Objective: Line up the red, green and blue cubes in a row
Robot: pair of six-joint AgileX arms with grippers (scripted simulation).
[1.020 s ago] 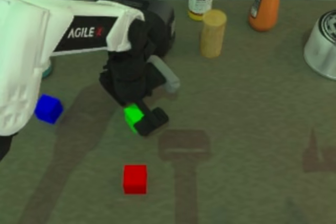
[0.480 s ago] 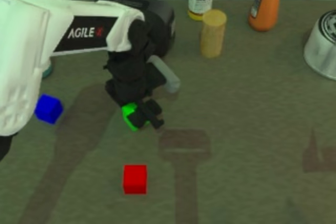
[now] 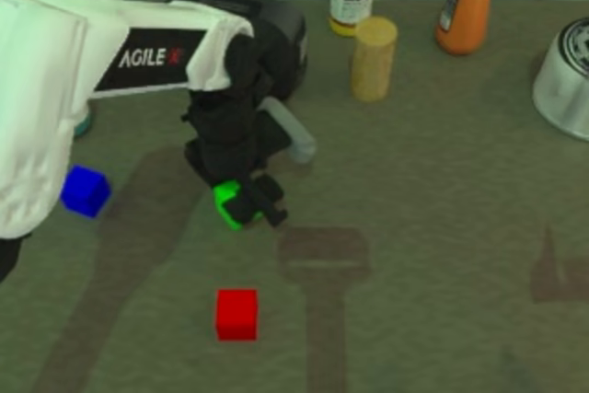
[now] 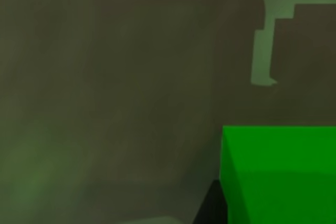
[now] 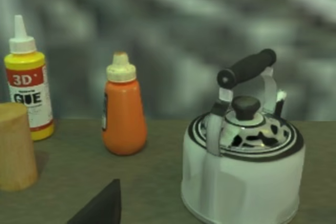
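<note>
- The blue cube sits at the bench's left, apart from the others.
- The left gripper has its fingers closed on the green cube, directly beyond the red cube.
- The right arm is out of sight.

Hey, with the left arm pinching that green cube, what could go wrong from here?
The left pincer looks shut on the green cube near one side, so the cube might twist or slip when lifted. The red cube lies close below in the top view; a low carry could knock it. The blue cube sits beside the left arm's white body, which might brush it.
</note>
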